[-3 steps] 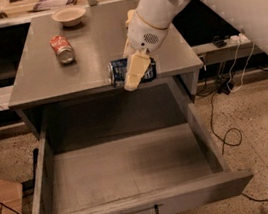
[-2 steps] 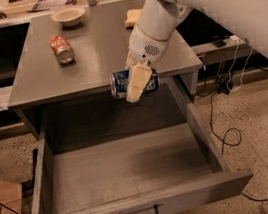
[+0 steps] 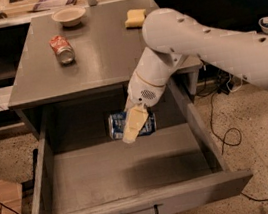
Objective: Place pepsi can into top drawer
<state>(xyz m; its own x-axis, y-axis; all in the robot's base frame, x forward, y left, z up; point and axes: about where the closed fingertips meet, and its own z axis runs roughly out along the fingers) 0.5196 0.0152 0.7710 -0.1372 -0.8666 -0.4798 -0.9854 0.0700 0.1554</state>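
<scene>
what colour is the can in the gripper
Blue with white markings, in the camera view; the gripper holds the pepsi can over the top drawer.

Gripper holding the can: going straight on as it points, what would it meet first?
The gripper, shut on the pepsi can, points down; it would likely meet the top drawer floor first, though depth is unclear.

High frontal view, tool [image 3: 131, 128] over drawer [image 3: 189, 199]

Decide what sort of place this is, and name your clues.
Probably a robotics lab or workshop: loose cables trail across the speckled floor, cluttered benches line the back, and the end effector holds the pepsi can over the open top drawer.
</scene>
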